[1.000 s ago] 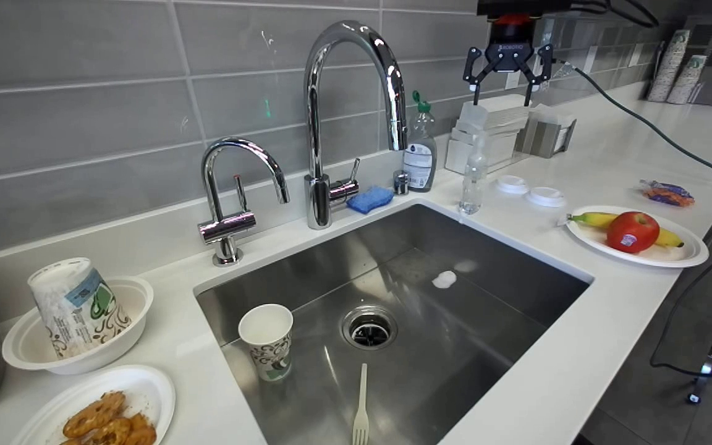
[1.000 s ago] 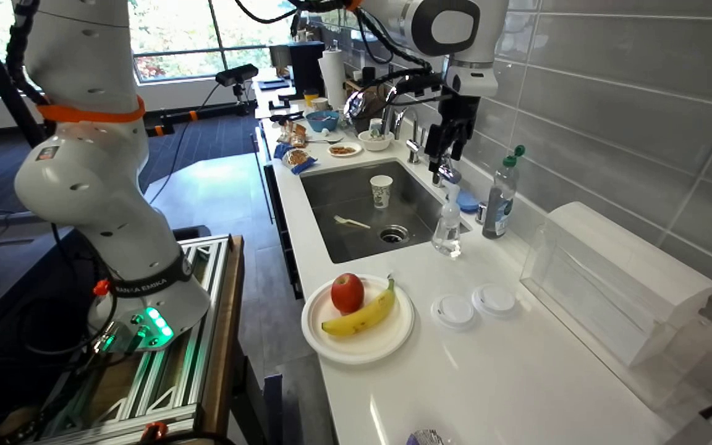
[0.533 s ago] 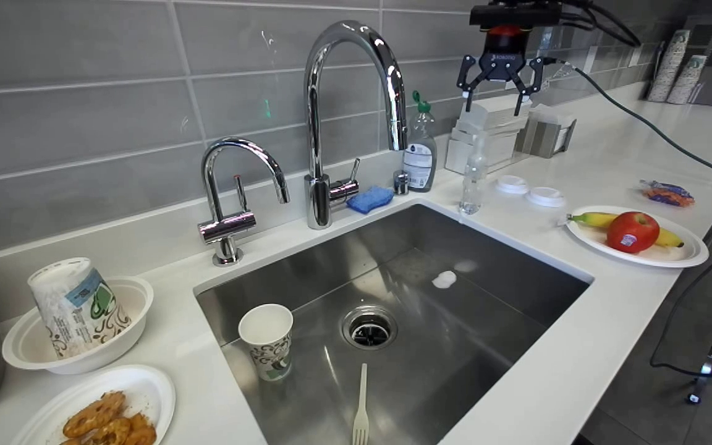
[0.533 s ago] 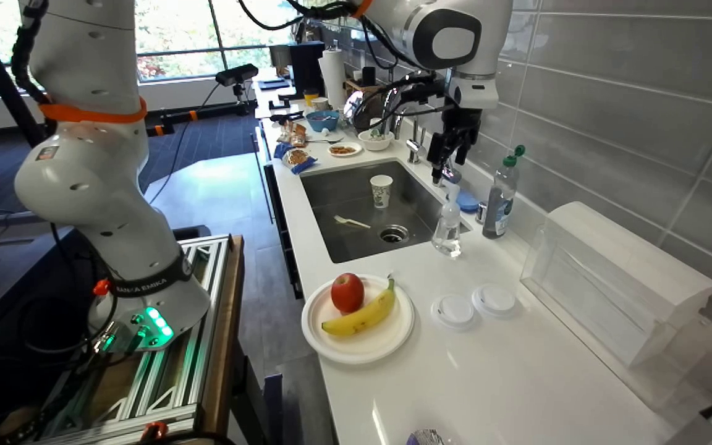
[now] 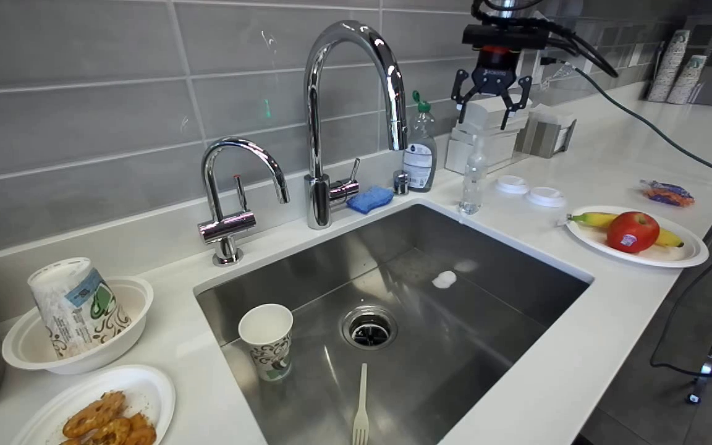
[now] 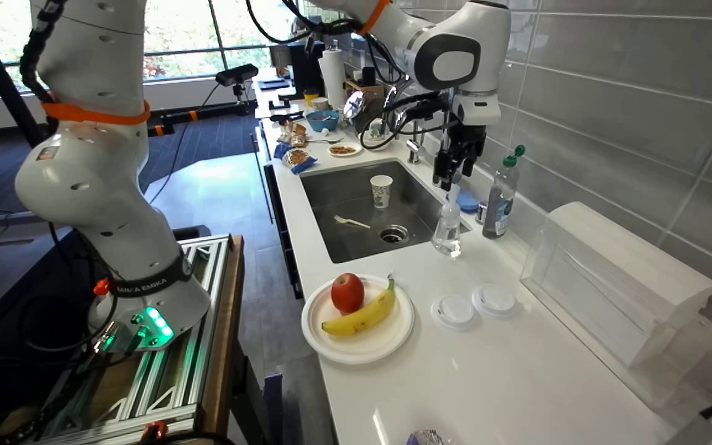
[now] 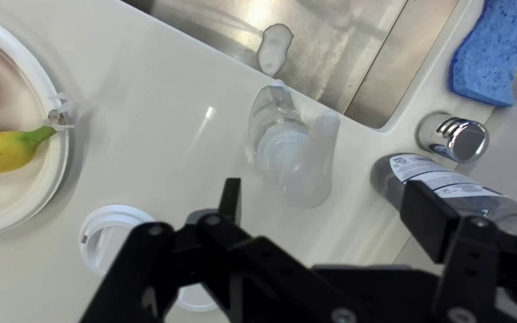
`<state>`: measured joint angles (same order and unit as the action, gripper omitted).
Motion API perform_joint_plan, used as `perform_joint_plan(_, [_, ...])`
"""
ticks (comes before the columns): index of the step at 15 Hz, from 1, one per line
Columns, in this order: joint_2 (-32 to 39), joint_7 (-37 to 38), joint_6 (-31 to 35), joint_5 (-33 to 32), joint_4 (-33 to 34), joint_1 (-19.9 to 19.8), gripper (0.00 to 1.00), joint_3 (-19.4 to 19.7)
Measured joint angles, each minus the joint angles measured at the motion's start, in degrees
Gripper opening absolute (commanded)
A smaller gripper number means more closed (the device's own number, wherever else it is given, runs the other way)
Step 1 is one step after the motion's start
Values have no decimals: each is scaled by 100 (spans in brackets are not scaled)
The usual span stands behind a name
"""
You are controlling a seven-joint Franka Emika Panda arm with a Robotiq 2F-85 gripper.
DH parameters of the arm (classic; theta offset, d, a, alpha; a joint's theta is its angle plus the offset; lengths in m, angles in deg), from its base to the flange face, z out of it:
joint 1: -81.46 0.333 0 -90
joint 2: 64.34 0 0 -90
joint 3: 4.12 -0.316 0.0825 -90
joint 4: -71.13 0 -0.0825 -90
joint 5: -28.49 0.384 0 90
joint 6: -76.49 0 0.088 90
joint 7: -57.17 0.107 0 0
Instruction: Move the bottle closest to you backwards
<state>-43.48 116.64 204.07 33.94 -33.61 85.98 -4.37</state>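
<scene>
The slim clear bottle stands upright on the white counter beside the sink corner, in both exterior views. In the wrist view the bottle lies above the gap between the fingers, its pale top pointing toward the gripper. My gripper is open and empty, hanging just above the bottle's top. In an exterior view the gripper hides part of the space over the bottle's tip. The wrist view shows both fingers of the gripper wide apart. Nothing is between them at their height.
The green-topped soap bottle stands close by, under one finger in the wrist view. The steel sink, tall faucet, blue sponge, white lids, napkin holder and fruit plate surround the bottle.
My gripper has come down toward the bottle's top and shifted a little to one side, tilting slightly. It has stayed open. The bottle has not moved.
</scene>
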Motion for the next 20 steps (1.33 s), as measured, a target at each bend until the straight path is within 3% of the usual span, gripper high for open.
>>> perform_joint_plan(3, [13,16,44,-2,-51,16,39,31])
perform_joint_plan(6, [30,25,44,-8,-68,35,30,62])
perform_joint_plan(8, [39,30,45,-11,-72,43,8,73])
perform_joint_plan(14, [28,-129,43,-30,-58,60,8,77])
perform_joint_plan(20, [-133,-1336,-644,-309,571,54,8,77])
